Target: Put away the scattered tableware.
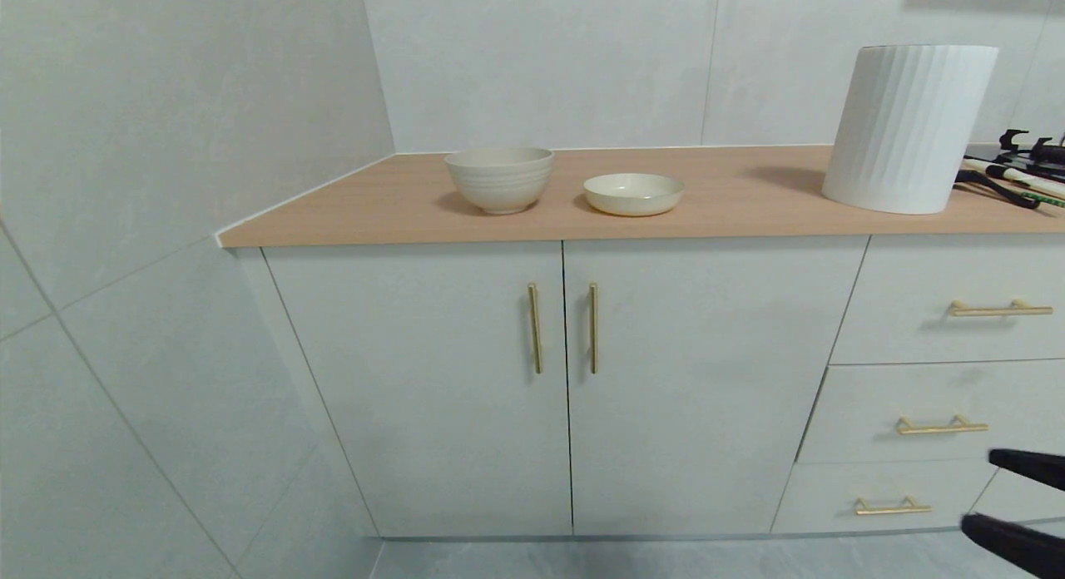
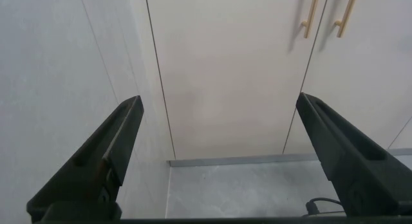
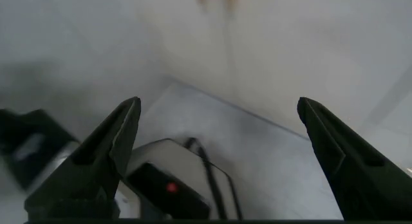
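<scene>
A deep beige ribbed bowl (image 1: 499,178) and a shallow cream dish (image 1: 633,193) stand side by side on the wooden countertop (image 1: 391,209), over the double cabinet doors (image 1: 433,388). My right gripper (image 1: 978,489) hangs low at the right, in front of the bottom drawers, open and holding nothing. In its own wrist view the right gripper (image 3: 219,103) points at the floor below the cabinet. My left gripper (image 2: 219,100) is open and empty too, facing the lower part of the left cabinet door (image 2: 225,76) near the wall.
Both doors are shut, with gold bar handles (image 1: 535,328) at their middle seam. Three drawers (image 1: 940,300) with gold handles stack at the right. A tall white ribbed cylinder (image 1: 908,128) stands on the counter's right, with several dark utensils (image 1: 1011,170) beyond. A tiled wall (image 1: 166,188) bounds the left.
</scene>
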